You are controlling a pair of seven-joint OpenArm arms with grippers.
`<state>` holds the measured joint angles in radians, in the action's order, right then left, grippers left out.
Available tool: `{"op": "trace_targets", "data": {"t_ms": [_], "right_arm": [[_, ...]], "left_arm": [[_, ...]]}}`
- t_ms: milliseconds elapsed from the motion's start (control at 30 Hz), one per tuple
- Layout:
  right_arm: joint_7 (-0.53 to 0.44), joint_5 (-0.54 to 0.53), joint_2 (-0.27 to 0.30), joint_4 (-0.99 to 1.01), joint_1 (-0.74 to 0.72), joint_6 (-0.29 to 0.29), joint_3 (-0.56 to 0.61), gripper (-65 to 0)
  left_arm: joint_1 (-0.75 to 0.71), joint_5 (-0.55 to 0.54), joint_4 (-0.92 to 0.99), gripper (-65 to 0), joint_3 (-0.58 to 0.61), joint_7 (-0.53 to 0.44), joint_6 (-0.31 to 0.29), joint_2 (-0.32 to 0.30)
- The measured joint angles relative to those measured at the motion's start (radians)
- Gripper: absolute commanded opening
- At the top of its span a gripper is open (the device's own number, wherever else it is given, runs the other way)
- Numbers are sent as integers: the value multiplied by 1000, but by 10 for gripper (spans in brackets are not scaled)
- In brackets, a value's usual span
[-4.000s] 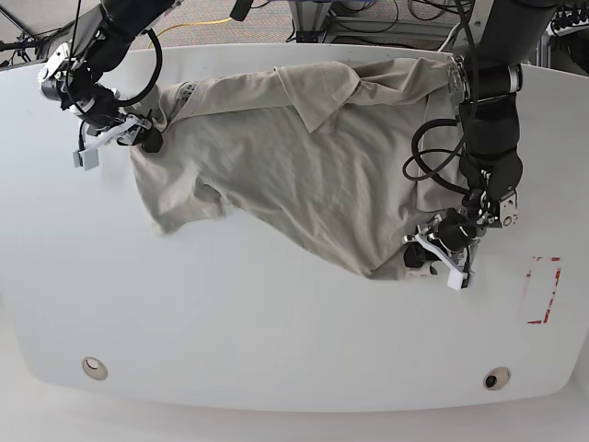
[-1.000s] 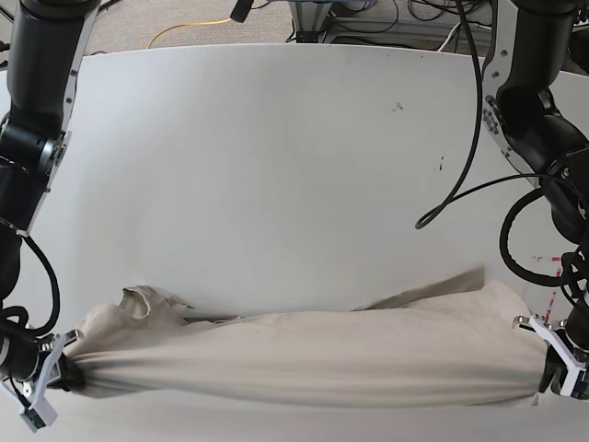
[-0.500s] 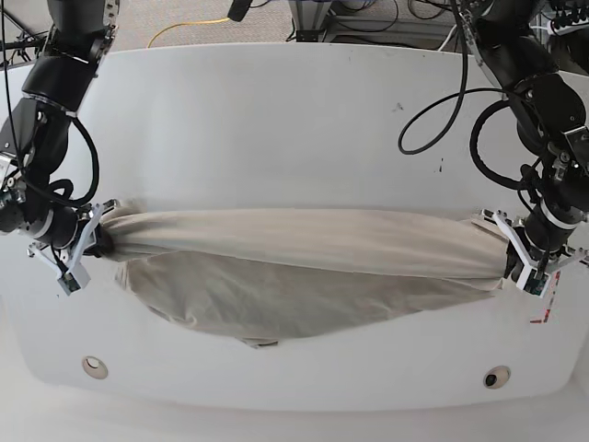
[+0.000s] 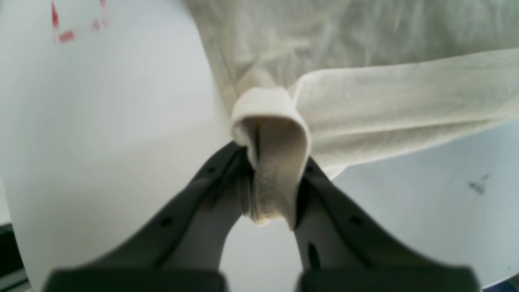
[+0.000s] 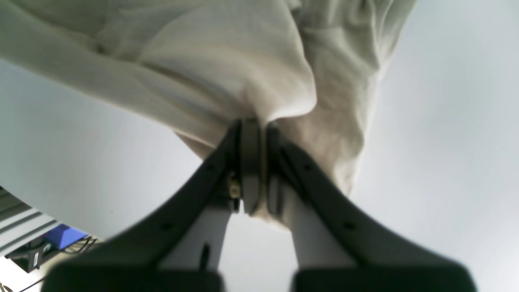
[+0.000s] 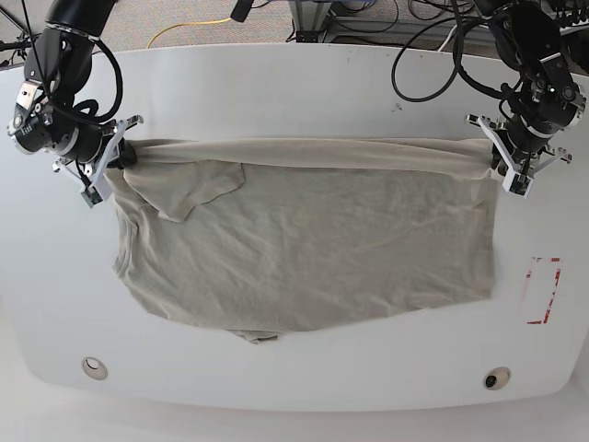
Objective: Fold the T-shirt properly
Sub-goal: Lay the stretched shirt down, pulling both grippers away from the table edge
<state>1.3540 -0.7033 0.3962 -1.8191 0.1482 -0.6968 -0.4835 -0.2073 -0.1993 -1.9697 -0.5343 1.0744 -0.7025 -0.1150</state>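
Observation:
The beige T-shirt (image 6: 304,249) lies spread on the white table (image 6: 304,101), its far edge pulled into a taut band between my two grippers. My left gripper (image 6: 498,164) at the right end of that band is shut on a folded bunch of the T-shirt (image 4: 279,134), seen close between its dark fingers (image 4: 324,194). At the left end my right gripper (image 6: 118,164) is shut on bunched cloth of the T-shirt (image 5: 227,61). One sleeve (image 6: 189,189) lies folded over the body near the right gripper. The near hem is wavy.
A red tape rectangle (image 6: 543,290) marks the table right of the shirt, also visible as red marks (image 4: 77,24) in the left wrist view. Two round holes (image 6: 94,367) (image 6: 497,378) sit near the front edge. Cables and a yellow cord (image 6: 189,28) lie behind the table.
Both grippers have moved toward the far side of the table, dragging the held edge with them. The hanging cloth has laid out flat and wide on the table.

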Motion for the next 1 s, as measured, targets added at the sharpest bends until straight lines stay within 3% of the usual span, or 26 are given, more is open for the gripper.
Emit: {"op": "trace_targets", "data": {"t_ms": [233, 500, 800, 1000], "right_arm": [[-6, 7, -5, 2, 113, 0, 0, -650], [-93, -2, -5, 3, 222, -1, 1, -650], [-96, -8, -6, 3, 220, -1, 1, -650], [-98, 27, -45, 3, 151, 0, 0, -650]], "left_arm": [[-64, -11, 3, -650, -68, -10, 2, -8], [-102, -19, 23, -650, -115, -9, -2, -56], [-66, -8, 23, -650, -78, -6, -2, -77], [-5, -12, 25, -650, -32, -16, -2, -81]]}}
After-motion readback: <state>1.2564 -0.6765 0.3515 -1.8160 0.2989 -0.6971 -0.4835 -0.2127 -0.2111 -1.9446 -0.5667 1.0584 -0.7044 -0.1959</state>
